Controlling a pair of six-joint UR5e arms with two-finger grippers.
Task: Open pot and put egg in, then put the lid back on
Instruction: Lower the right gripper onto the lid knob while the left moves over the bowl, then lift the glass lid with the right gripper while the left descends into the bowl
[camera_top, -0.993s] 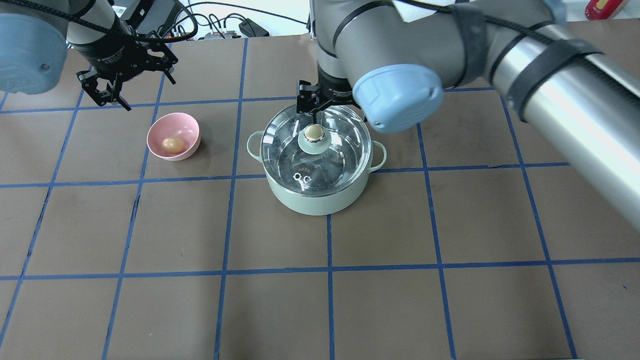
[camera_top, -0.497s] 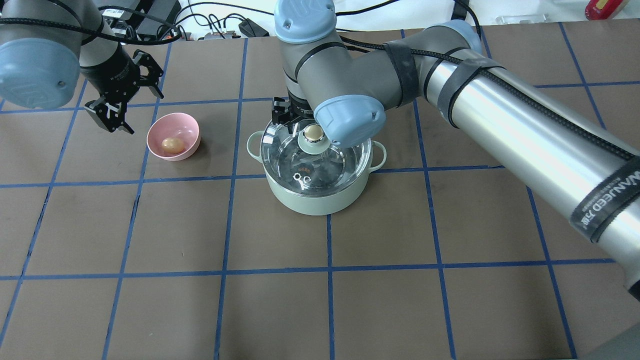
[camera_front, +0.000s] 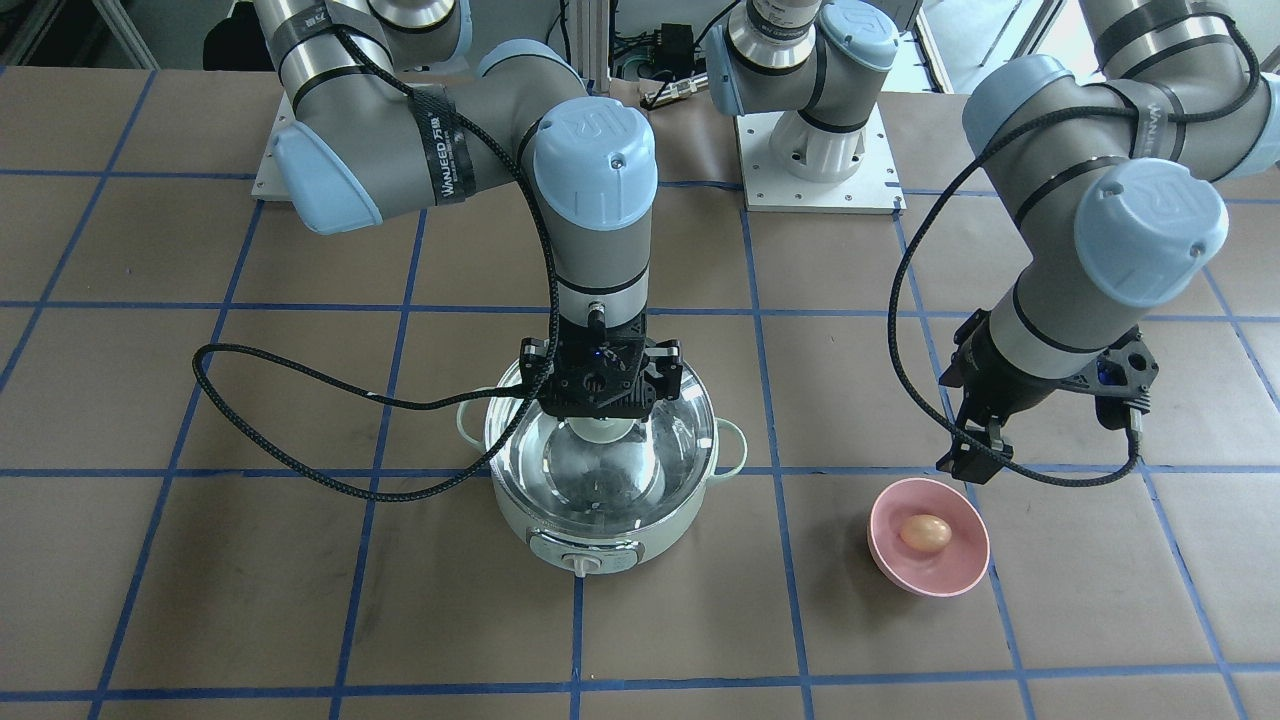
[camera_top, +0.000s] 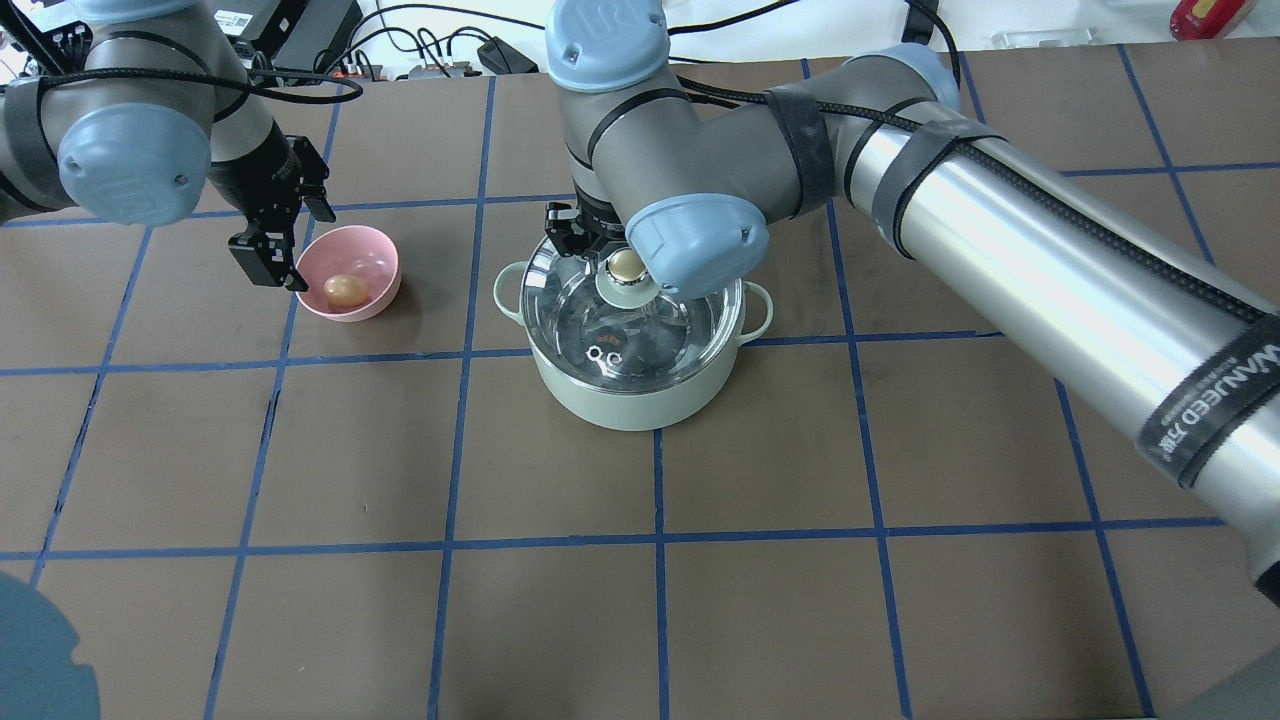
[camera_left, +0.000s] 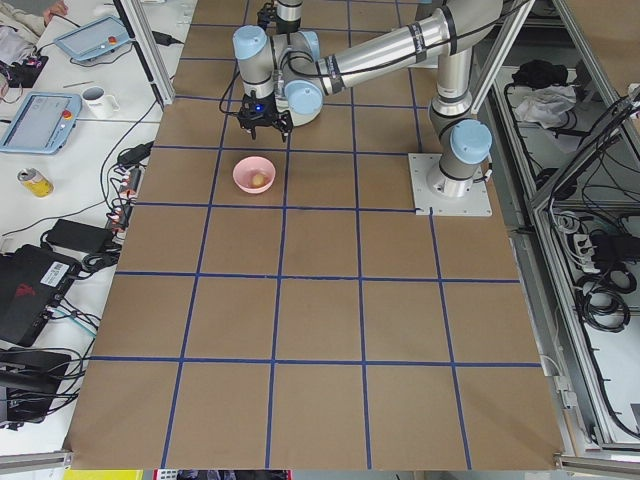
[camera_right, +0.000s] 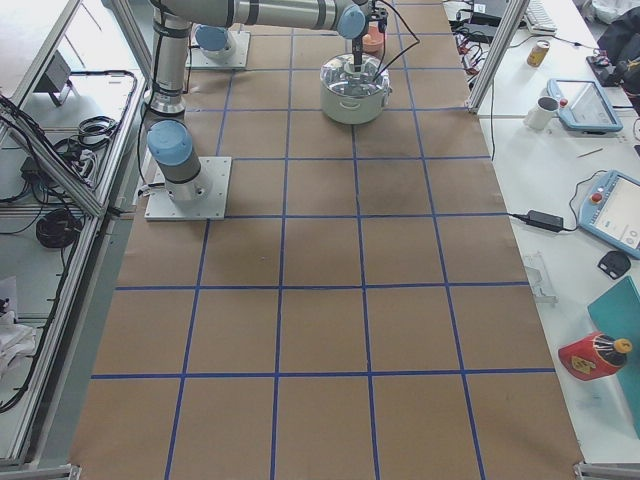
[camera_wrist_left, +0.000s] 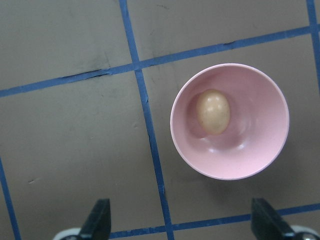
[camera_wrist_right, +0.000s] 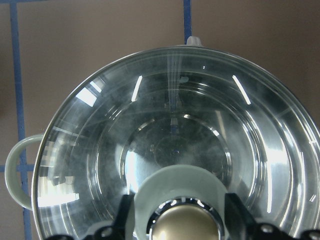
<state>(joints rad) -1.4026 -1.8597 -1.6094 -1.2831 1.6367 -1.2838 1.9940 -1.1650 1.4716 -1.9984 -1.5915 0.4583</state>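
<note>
The mint-green pot (camera_top: 635, 395) stands mid-table with the glass lid (camera_top: 600, 320) on it. My right gripper (camera_wrist_right: 180, 220) hangs straight over the lid. It is open, with one finger (camera_wrist_right: 126, 215) on each side of the beige knob (camera_top: 627, 265). It also shows in the front view (camera_front: 600, 420) above the lid (camera_front: 600, 490). The tan egg (camera_wrist_left: 213, 111) lies in a pink bowl (camera_wrist_left: 235, 172). My left gripper (camera_wrist_left: 182, 227) is open and empty, above the table just beside the bowl (camera_top: 372, 250), on the side away from the pot.
Blue tape lines grid the brown table. The right arm's black cable (camera_front: 300, 385) loops low over the table beside the pot. Cables and power bricks (camera_top: 440, 60) lie along the far edge, and a red object (camera_top: 1205, 15) sits at the far right corner.
My left gripper has come down beside the pink bowl. My right gripper moved from behind the lid to over the knob, then barely shifted.
</note>
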